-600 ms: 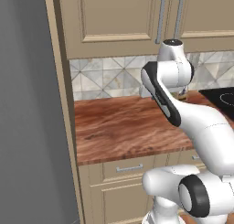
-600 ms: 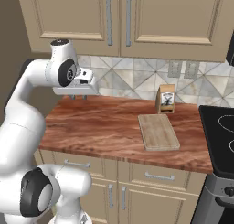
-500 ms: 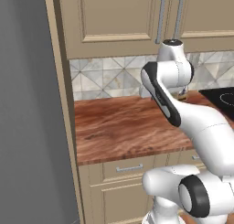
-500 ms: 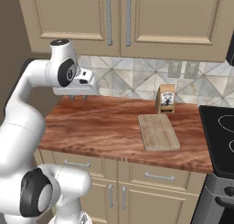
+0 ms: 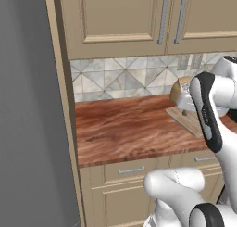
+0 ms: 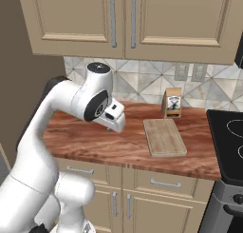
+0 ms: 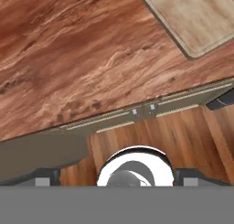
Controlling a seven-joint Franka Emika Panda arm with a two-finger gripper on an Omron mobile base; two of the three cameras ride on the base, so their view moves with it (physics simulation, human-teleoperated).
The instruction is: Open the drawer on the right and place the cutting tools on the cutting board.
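Note:
The cutting board lies flat on the reddish-brown counter, right of centre. In the hand view the cutting board is at the top right. In the left base view my arm partly covers the cutting board. The drawer under the board is closed, its silver handle facing out. My gripper hangs open and empty well above the counter, left of the board and near the front edge. The left base view also shows the gripper. The cutting tools are out of view.
A small brown paper bag stands against the tiled wall behind the board. A black stove adjoins the counter on the right. A second closed drawer sits left of the first. Upper cabinets hang overhead, and a tall grey panel bounds the left.
The arm has swung down and to the right, bringing the hand from high over the counter's left part to nearer the front, left of the board and still well above the counter. The jaws stay open.

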